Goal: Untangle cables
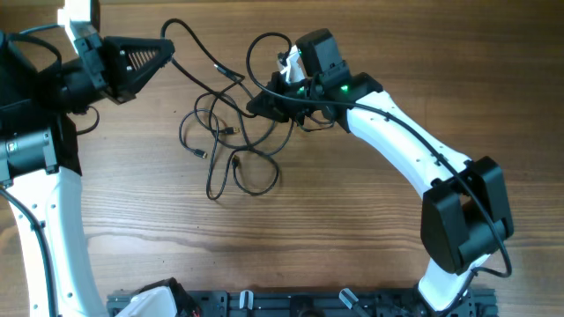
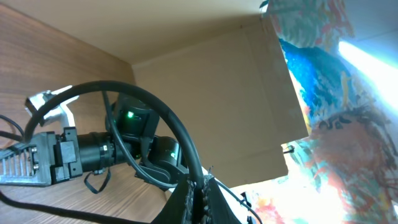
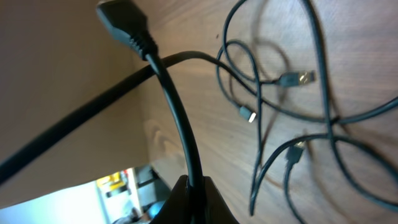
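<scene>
The jaws of the left gripper (image 2: pixel 200 186) are pressed together on one black cord, which arches up and away from them in the left wrist view. The jaws of the right gripper (image 3: pixel 189 186) are likewise pinched shut on a strand (image 3: pixel 179 121) that runs up to a chunky plug (image 3: pixel 126 28).

From overhead, the left gripper (image 1: pixel 167 48) sits at the far left of the tabletop (image 1: pixel 335 229). The right gripper (image 1: pixel 264 101) is toward the far middle, just right of the tangle. The cables (image 1: pixel 236 164) lie between and a little nearer than the two grippers. They form loose overlapping loops, with several strands crossing one another. Small plug ends (image 3: pixel 298 78) lie free on the wood beside the loops.

By my reading, the task is at an early stage. Each arm has a grip on a strand, which sets up a pull apart, but no cord lies separate from the others. The loops cross at several places. I cannot tell whether the two held strands belong to one cord or to two. What is left is nearly everything: drawing the held strands apart, working each crossing loose, and laying the cords out singly.
</scene>
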`<move>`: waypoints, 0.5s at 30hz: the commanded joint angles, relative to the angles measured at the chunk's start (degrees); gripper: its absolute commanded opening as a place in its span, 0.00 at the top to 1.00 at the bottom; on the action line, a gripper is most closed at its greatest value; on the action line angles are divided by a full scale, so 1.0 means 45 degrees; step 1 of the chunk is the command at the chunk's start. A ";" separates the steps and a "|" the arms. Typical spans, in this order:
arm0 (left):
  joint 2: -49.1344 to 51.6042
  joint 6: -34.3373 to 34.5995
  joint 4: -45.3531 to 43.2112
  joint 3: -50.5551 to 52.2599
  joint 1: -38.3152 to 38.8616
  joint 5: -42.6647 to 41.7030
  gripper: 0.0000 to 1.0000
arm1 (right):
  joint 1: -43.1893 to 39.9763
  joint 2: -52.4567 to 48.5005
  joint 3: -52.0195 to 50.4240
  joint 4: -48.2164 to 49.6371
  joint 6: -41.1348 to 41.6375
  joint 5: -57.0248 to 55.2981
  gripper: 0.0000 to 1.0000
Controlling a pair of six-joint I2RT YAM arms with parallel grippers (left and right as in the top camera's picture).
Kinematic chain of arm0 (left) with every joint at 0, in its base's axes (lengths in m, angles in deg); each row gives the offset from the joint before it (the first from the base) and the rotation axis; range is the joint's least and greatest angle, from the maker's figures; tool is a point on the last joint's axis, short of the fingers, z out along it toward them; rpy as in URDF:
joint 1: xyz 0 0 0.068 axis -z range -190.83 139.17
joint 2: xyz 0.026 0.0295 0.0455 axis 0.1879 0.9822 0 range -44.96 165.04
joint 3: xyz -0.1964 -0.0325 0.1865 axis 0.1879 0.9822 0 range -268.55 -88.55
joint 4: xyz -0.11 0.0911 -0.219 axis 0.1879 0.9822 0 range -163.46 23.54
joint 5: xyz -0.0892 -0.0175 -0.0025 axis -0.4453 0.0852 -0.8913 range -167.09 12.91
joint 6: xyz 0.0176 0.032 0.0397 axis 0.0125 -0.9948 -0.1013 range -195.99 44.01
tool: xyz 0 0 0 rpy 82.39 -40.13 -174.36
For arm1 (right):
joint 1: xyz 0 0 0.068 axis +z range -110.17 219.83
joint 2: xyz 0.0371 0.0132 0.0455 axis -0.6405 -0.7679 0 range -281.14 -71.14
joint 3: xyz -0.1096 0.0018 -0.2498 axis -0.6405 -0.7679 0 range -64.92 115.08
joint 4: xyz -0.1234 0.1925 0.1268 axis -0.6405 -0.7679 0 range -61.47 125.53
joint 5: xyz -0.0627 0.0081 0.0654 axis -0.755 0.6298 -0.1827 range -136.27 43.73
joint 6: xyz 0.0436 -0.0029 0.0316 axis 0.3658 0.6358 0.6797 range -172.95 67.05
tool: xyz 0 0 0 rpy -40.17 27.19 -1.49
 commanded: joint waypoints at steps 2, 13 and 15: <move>-0.0097 -0.0656 -0.0131 -0.0228 -0.0024 -0.0131 0.96 | -0.0947 0.0039 0.0010 -0.0835 -0.2273 -0.1894 0.96; -0.0097 -0.4201 0.5071 -0.0219 0.0816 0.3424 0.90 | -0.4619 0.0039 0.0010 -0.3881 -0.4556 -0.2035 0.96; -0.0097 -0.5081 0.5994 -0.0219 0.1365 0.4187 0.89 | -0.5396 0.0039 0.0010 -0.4231 -0.4784 -0.2050 0.96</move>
